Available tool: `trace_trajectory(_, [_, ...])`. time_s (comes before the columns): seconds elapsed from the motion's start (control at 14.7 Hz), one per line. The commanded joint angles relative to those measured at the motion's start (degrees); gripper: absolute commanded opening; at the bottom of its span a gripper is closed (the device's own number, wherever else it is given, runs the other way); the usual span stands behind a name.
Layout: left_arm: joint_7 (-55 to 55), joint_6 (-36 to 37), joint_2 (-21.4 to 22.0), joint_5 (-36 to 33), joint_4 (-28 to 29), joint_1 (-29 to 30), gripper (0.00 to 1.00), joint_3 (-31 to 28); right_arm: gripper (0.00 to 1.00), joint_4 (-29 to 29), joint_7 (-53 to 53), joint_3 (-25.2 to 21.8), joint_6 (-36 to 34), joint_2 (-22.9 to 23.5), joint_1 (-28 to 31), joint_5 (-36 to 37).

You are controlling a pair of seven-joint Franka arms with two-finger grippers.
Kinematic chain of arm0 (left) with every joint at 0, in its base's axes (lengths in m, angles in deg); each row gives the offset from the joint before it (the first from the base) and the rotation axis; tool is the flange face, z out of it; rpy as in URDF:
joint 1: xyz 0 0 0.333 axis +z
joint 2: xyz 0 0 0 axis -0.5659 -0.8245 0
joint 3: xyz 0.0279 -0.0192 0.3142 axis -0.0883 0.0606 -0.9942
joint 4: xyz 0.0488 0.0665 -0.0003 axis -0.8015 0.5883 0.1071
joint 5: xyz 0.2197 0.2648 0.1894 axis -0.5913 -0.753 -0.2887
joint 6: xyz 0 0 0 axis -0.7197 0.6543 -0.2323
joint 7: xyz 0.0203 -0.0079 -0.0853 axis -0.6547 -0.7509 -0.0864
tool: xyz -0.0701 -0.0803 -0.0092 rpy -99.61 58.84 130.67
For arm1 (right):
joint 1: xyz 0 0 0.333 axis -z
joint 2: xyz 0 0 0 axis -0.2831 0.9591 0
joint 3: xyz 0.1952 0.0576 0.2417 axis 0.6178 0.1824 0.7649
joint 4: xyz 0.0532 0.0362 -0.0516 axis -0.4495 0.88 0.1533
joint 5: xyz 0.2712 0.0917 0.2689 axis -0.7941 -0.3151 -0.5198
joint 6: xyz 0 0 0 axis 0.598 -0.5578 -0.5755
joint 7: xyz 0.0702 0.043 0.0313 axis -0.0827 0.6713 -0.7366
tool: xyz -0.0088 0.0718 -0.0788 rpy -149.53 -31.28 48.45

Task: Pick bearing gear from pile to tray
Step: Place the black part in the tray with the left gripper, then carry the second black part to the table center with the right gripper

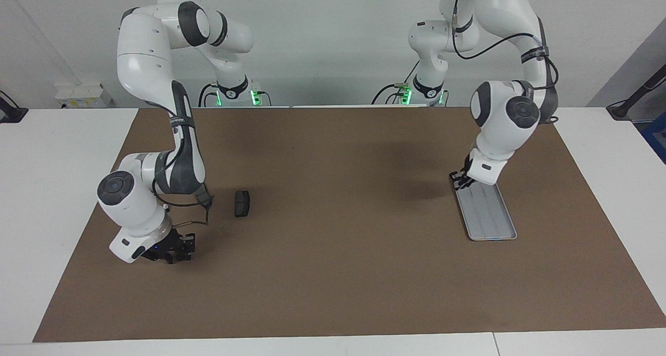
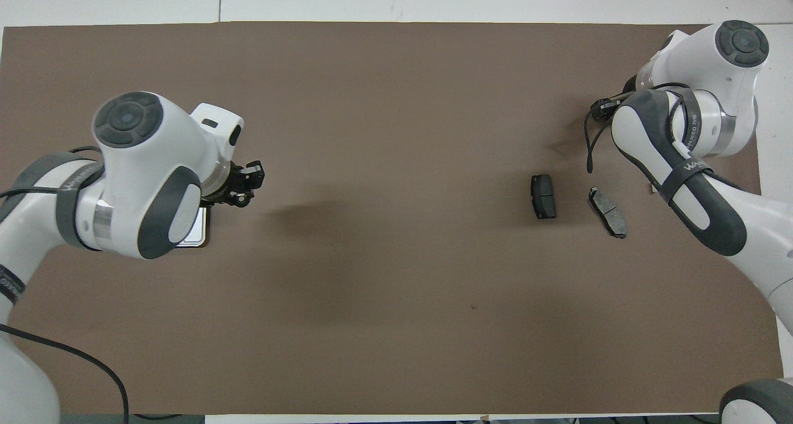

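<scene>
The silver-grey tray (image 1: 491,218) lies toward the left arm's end of the brown mat; only a corner (image 2: 193,237) shows in the overhead view. My left gripper (image 1: 461,178) is over the mat beside the tray's inner long side and also shows in the overhead view (image 2: 245,183). Two dark grey brake pads (image 2: 543,196) (image 2: 608,212) lie toward the right arm's end; the facing view shows one (image 1: 242,203). My right gripper (image 1: 174,248) is low over the mat beside them. A bit of a small white bracket shows beside the right arm; no bearing gear or black round piece shows.
The brown mat (image 1: 333,272) covers most of the white table. The right arm's elbow and a loose cable (image 1: 200,210) hang over the spot beside the pads.
</scene>
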Motion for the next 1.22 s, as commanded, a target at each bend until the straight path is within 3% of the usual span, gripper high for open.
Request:
trace_trajectory(0.0, [7.82, -7.30, 1.18, 0.18, 5.69, 2.88, 0.12, 0.67, 0.38, -0.93, 0.48, 0.64, -2.15, 0.39, 0.76, 0.95])
trace_trajectory(0.14, [12.13, -8.20, 1.18, 0.18, 6.84, 4.10, 0.12, 0.58, 0.28, -0.58, 0.48, 0.64, -2.25, 0.39, 0.85, 0.95])
trace_trajectory(0.27, [15.47, -8.72, 0.92, 0.18, 7.37, 5.87, 0.12, 0.59, 0.03, -0.49, 0.48, 0.64, -2.68, 0.39, 1.02, 0.86])
trace_trajectory(0.34, [16.62, -10.12, 0.74, 0.18, 8.33, 5.96, 0.12, 0.58, 0.00, -0.49, 0.48, 0.73, -2.69, 0.31, 1.03, 0.86])
trace_trajectory(0.61, [16.63, -13.82, 0.56, 0.18, 11.50, 5.87, 0.13, 0.58, 0.00, -1.45, 0.74, 0.73, -5.39, -0.22, 0.94, 0.77])
trace_trajectory(0.81, [16.81, -13.30, 0.74, 0.18, 11.68, 5.96, 0.14, 0.58, 0.00, -4.61, 1.61, 0.90, -14.25, -3.81, -1.77, 0.07])
trace_trajectory(1.15, [17.42, -13.91, 0.91, 0.18, 12.73, 6.84, 0.15, 0.58, 0.00, -5.58, 20.11, 2.57, -29.11, -13.30, -9.15, -1.59])
